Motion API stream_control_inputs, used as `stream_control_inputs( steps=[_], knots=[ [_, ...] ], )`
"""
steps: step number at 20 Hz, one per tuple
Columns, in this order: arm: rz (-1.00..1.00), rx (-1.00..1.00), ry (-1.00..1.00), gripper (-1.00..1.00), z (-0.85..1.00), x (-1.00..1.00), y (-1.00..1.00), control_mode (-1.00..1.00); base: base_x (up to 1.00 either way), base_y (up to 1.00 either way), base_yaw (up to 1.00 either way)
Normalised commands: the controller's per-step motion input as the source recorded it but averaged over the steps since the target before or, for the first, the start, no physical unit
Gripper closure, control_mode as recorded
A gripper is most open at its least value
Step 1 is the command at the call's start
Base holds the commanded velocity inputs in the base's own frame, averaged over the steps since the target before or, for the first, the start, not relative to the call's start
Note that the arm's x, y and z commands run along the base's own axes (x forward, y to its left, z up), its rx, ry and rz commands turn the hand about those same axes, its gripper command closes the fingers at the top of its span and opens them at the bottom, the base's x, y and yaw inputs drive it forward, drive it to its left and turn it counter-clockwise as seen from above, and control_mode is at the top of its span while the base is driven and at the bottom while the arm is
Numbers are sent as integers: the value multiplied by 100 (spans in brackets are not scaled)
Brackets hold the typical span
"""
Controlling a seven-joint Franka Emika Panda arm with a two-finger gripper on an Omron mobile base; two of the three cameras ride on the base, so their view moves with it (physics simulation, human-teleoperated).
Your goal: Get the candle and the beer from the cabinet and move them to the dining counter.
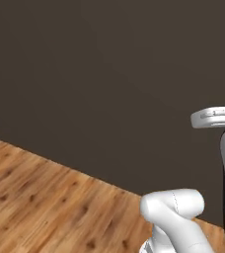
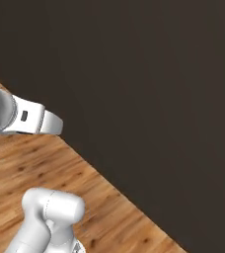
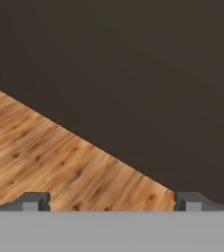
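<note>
Gripper spread wide and empty, fingertips low in frame above the wood floor. A plain dark wall covers the upper right. Candle and beer nowhere visible here; drive on blind and the base could bump that wall.

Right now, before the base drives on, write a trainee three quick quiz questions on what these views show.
1. True or false: the fingers stand wide apart with nothing between them.
2. What lies under the gripper in the hand view? A) wooden floor B) marble top C) steel sink
3. Fill in: behind the floor rises a plain dark brown ____.

Key: 1 true; 2 A; 3 wall, a flat dark surface with no handle or door seam to be seen on it. The white arm rises at the bottom of both base views.
</note>
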Motion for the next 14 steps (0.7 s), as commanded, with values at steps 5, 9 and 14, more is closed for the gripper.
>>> stream_control_inputs(
  steps=[5, 9, 14],
  knots=[
    [0, 0, 0, -100, 0, 0, 0, 100, 100, -8, 64],
    [0, 0, 0, -100, 0, 0, 0, 100, 100, -15, 60],
    [0, 0, 0, -100, 0, 0, 0, 100, 100, -11, 55]
  ],
)
